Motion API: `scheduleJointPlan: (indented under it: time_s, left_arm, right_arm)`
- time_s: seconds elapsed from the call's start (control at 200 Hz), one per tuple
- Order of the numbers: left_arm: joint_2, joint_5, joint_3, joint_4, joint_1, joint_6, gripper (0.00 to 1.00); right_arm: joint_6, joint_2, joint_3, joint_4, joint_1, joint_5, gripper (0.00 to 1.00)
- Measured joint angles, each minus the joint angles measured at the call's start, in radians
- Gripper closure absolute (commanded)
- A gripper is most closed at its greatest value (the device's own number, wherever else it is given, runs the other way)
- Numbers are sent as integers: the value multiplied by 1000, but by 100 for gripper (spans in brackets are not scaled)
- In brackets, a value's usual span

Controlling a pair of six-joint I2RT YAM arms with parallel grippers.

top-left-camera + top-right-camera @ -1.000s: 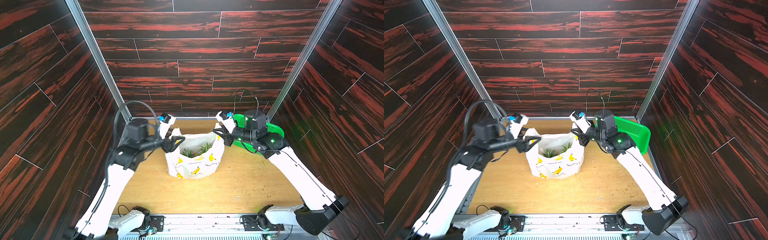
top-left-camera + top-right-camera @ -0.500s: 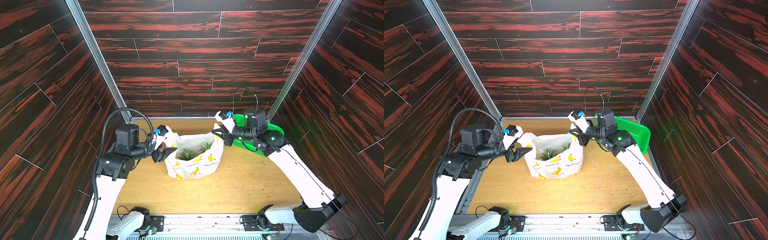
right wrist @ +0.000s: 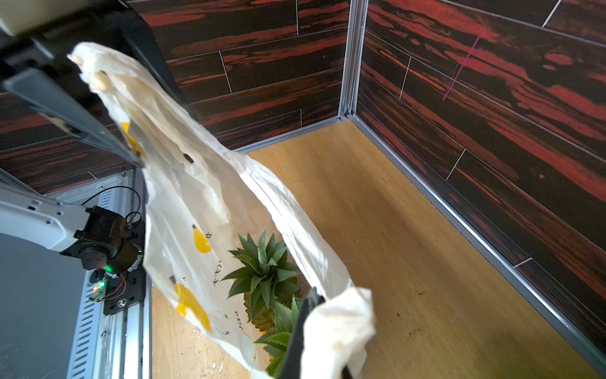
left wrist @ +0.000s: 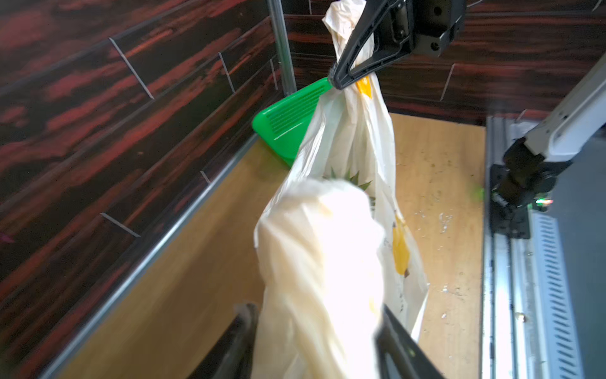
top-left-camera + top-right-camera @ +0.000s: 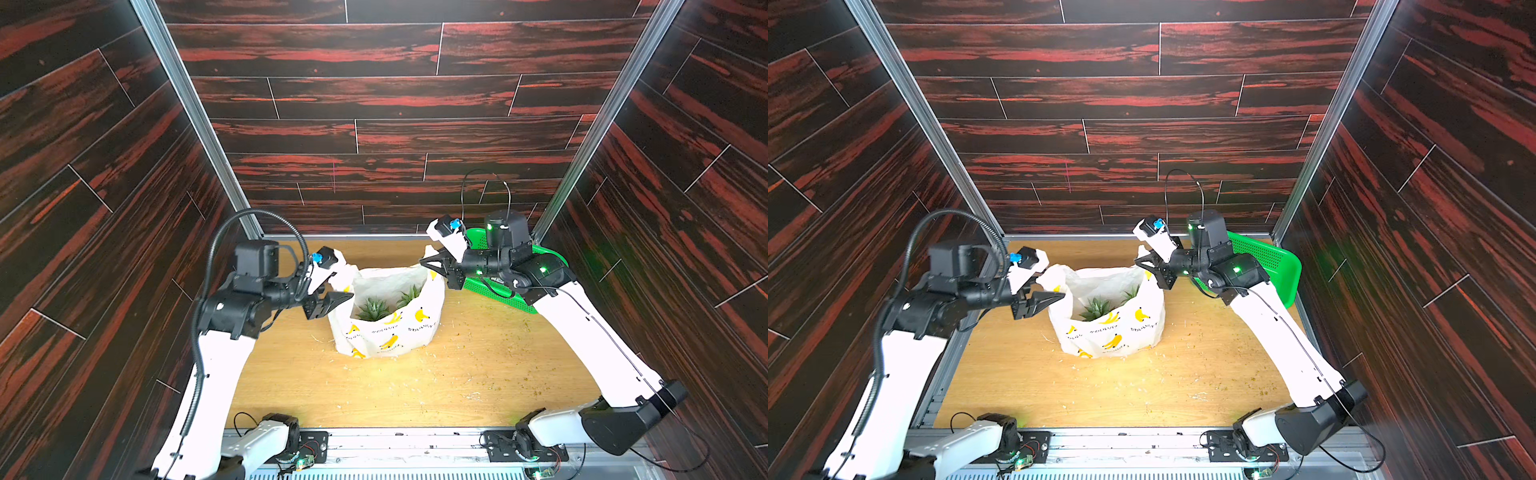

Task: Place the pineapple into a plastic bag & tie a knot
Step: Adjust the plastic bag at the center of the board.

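The white banana-print plastic bag (image 5: 390, 328) (image 5: 1113, 328) stands open in the middle of the wooden floor. The pineapple (image 5: 370, 309) (image 3: 265, 269) sits inside, green crown up, with a second crown (image 5: 409, 295) beside it. My right gripper (image 5: 424, 262) (image 3: 323, 302) is shut on the bag's right handle and holds it up. My left gripper (image 5: 340, 297) (image 4: 314, 311) is at the left handle (image 4: 328, 246). Its fingers stand apart with the bunched white plastic between them. No knot is in view.
A green perforated basket (image 5: 552, 257) (image 4: 288, 115) leans in the back right corner behind my right arm. Dark wood-look walls close in the back and both sides. Small crumbs lie scattered over the floor (image 5: 457, 374).
My left gripper drew back left and down from the bag, then came forward again around the left handle, its fingers narrowing. The right gripper held its handle still.
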Motion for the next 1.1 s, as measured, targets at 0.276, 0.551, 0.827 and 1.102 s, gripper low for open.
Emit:
scheduleJointPlan:
  time_s: [0.276, 0.551, 0.827, 1.102]
  left_arm:
    - [60, 191, -42, 127, 37, -75, 100]
    - [3, 117, -196, 497, -4, -472, 100]
    - [-57, -268, -205, 565, -271, -779, 100]
    - [2, -452, -80, 390, -299, -887, 100]
  right_arm:
    - [-8, 0, 2, -8, 0, -7, 100]
    - [-10, 0, 28, -20, 0, 34, 100]
    - [-11, 1, 75, -64, 27, 99, 100]
    - [-26, -19, 37, -48, 34, 95, 100]
